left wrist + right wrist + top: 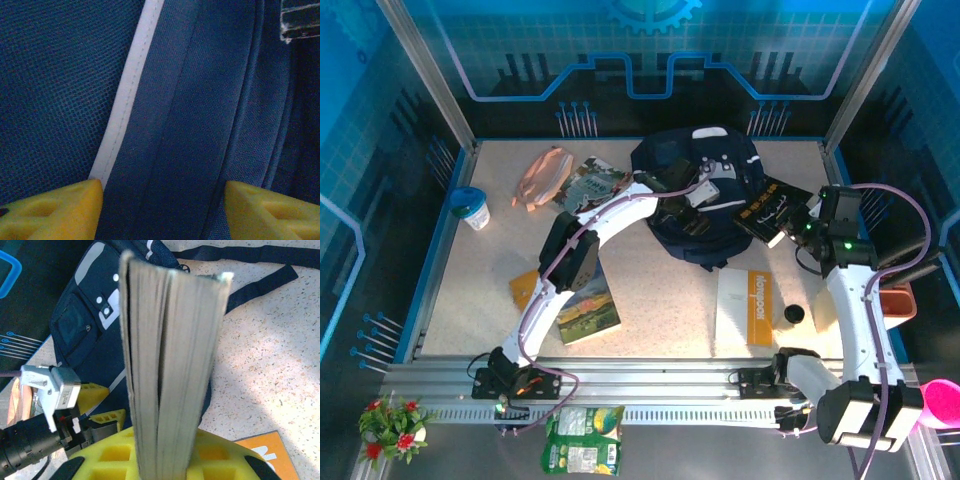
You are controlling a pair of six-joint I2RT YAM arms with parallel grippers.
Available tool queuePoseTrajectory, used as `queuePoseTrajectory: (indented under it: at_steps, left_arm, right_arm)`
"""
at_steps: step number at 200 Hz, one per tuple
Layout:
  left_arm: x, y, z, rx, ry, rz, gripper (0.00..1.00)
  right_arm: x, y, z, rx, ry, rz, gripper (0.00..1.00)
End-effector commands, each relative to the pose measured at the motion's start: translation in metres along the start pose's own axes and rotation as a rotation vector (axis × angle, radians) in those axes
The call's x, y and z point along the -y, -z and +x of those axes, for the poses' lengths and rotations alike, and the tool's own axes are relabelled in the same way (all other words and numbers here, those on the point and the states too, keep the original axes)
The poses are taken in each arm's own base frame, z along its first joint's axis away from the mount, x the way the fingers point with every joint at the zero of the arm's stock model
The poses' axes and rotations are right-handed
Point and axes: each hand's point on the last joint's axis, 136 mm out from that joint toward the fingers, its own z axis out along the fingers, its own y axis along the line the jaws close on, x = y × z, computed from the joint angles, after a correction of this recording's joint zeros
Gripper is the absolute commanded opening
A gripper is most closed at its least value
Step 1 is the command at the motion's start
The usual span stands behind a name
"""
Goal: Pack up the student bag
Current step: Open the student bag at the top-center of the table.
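Speckled tabletop (pixel 660 300), blue-lit walls around it. From its base at the near left, my left arm bends at the elbow and reaches across to the backpack (pixel 705 225), which lies at the far middle of the table. My left gripper (pixel 698 190) sits close over the navy fabric, yellow fingers (pixel 55 210) spread apart beside the white stripe (pixel 125 100). On the right, my right arm rises with its wrist turned inward. My right gripper (pixel 795 228) is clamped on a dark book (pixel 770 208) just beside the backpack.
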Motion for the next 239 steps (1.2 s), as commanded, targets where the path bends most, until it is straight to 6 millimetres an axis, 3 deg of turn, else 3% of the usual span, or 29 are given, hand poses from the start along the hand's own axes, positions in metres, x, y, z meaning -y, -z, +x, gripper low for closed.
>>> queuePoseTrajectory:
  at_steps: [1,29,53,77,111,170,212,239]
  left_arm:
    - [0.009,-0.011,0.011,-0.053,-0.073,0.03,0.68]
    - [0.01,-0.017,0.018,-0.075,-0.099,0.026,0.74]
    - [0.006,-0.019,0.015,-0.066,-0.116,-0.009,0.73]
    - [-0.014,-0.021,0.012,-0.078,-0.111,-0.115,0.56]
    - [-0.001,-0.008,-0.002,-0.029,-0.106,-0.062,0.31]
    - [0.007,0.05,-0.062,0.174,-0.033,-0.046,0.0]
    - [-0.002,0.101,-0.105,0.37,0.107,-0.1,0.0]
    - [-0.013,0.132,-0.126,0.487,0.211,-0.158,0.0]
  right_arm:
    - [-0.025,0.022,-0.025,0.087,0.012,-0.087,0.11]
    - [-0.025,0.023,-0.027,0.091,0.008,-0.085,0.11]
    - [-0.024,0.023,-0.028,0.094,0.002,-0.082,0.11]
    - [-0.022,0.026,-0.029,0.104,-0.001,-0.072,0.11]
    - [-0.014,0.042,-0.039,0.163,0.028,-0.001,0.11]
    - [0.01,0.074,-0.052,0.262,0.037,0.164,0.11]
    - [0.023,0.082,-0.043,0.253,0.018,0.216,0.11]
    - [0.019,0.078,-0.034,0.222,-0.006,0.173,0.11]
